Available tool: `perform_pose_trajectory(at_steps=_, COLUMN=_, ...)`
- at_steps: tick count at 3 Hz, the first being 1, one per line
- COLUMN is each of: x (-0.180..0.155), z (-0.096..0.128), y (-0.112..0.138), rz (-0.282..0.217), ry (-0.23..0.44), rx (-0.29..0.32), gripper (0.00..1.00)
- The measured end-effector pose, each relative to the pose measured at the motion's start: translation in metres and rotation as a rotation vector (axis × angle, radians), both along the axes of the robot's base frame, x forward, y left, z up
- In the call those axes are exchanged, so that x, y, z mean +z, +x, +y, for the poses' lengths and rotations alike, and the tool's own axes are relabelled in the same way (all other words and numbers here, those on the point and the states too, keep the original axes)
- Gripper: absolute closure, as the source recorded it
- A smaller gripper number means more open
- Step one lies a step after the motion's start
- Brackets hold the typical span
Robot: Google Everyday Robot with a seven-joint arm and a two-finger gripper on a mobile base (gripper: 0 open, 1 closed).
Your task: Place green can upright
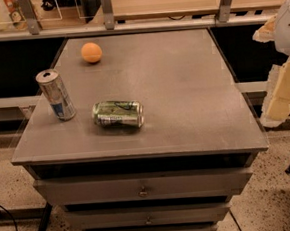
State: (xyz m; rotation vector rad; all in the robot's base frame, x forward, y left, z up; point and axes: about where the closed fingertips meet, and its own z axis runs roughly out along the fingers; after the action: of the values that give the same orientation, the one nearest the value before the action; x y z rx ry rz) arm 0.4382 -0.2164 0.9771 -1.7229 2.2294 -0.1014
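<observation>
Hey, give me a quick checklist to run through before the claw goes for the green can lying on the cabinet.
1. Green can upright: not ok, it lies on its side.
2. Claw apart from the can: ok, it hangs past the cabinet's right edge.
3. Slim silver-and-blue can out of the way: ok, upright to the left, not touching.
4. Orange ball out of the way: ok, near the far edge.
5. Room on the cabinet top to stand the can: ok.
6. Can undented: cannot tell.

Green can [118, 114] glossy metal; tabletop [182, 84] matt; hand [280, 97] at right, pale plastic.
</observation>
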Motion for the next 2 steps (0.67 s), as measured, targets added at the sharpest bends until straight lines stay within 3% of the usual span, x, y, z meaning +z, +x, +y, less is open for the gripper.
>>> perform_pose_trajectory(at_steps=2, x=0.004, z=0.013, y=0.004, rz=-0.006, ry=-0.017, rx=0.015, gripper=0.00)
